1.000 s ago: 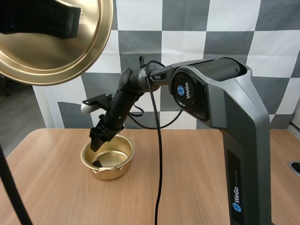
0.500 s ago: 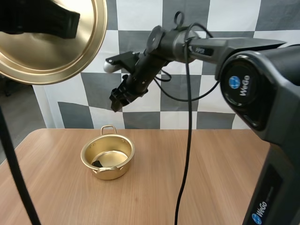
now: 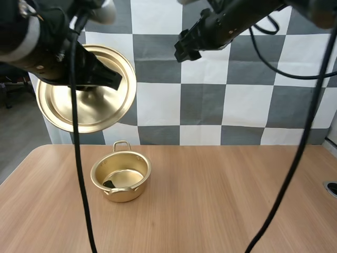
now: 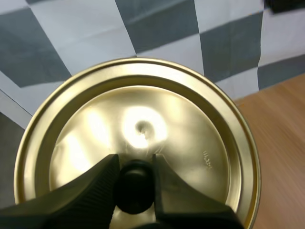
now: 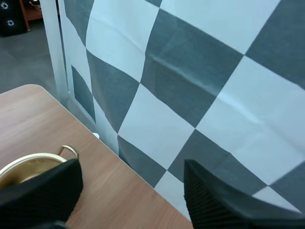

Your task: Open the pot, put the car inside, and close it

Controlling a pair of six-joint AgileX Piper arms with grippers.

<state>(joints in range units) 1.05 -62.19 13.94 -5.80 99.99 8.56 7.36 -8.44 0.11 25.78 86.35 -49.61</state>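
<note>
Pinching the black knob (image 4: 135,188) between its two fingers, the left gripper (image 4: 135,167) has the lid (image 4: 190,124) firmly in hand: jaws narrow, closed on the knob, the golden top face gleaming just past them. From the high view, that lid hangs well above the table (image 3: 221,200), tipped up steeply on edge and off to the left of the pot (image 3: 129,194).

Over on the other side, the right gripper (image 3: 180,51) rides high near the middle. Its jaws stand wide apart, ribbed faces turned to each other, and nothing sits between them.

Down below, the pot is open and upright on the wood, one loop handle to the back. A small dark thing (image 3: 109,184) lies on its floor against the near-left wall. It is too small to make out, but I take it for the car, and that would put the car already inside.

So by my reading, opening is done and loading is done. Closing is the step in hand, and it belongs to the left arm.

The next move calls for tipping the lid back to level, knob up. Then it has to be carried across until it is centred over the rim and lowered straight down. A tilted or off-centre landing could catch the rim and nudge the light pot. The right arm looks well clear of that path.
</note>
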